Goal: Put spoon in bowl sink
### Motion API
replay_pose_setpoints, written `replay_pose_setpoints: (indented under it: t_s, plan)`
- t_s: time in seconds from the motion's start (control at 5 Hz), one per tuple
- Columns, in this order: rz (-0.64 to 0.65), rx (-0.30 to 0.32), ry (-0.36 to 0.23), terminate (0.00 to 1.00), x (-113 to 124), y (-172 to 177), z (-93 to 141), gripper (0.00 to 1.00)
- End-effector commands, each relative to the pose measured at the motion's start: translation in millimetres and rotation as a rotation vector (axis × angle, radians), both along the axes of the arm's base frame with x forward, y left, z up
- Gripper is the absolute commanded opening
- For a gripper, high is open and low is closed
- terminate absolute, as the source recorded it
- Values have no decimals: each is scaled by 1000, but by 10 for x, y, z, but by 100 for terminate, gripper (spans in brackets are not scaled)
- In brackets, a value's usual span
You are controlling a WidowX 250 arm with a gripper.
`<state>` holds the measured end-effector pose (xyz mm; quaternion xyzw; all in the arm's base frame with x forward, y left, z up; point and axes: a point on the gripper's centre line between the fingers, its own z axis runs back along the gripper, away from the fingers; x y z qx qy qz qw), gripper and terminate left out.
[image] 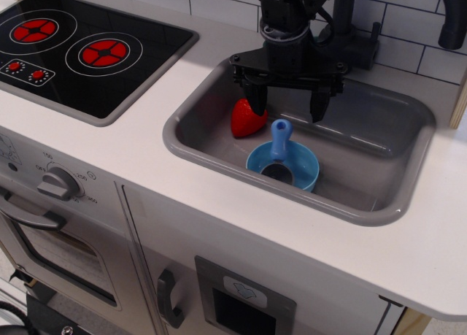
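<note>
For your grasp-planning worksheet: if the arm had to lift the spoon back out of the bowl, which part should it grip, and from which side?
Grip the spoon by its chunky light-blue handle, coming from above. Its scoop lies down inside the bowl, while the handle sticks up over the rim, free all round. The open gripper already hangs over it.

- The sink (365, 196) is set in the table (146, 141), right of the stovetop (80, 47).
- The bowl (303, 167) sits in the sink near its front wall.
- The spoon (279, 149) lies in the bowl, handle leaning over the back rim.
- A toy strawberry (246, 120) lies in the sink, just left of the bowl.
- The pincer (286, 101) hangs above both, fingers spread.
- The faucet (350, 36) stands behind the sink.
</note>
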<state>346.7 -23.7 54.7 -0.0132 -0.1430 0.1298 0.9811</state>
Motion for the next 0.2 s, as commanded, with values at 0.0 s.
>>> replay_pose_setpoints:
  t_s: [0.0]
  plan:
    - [-5, -4, -72, 100, 87, -36, 245, 100]
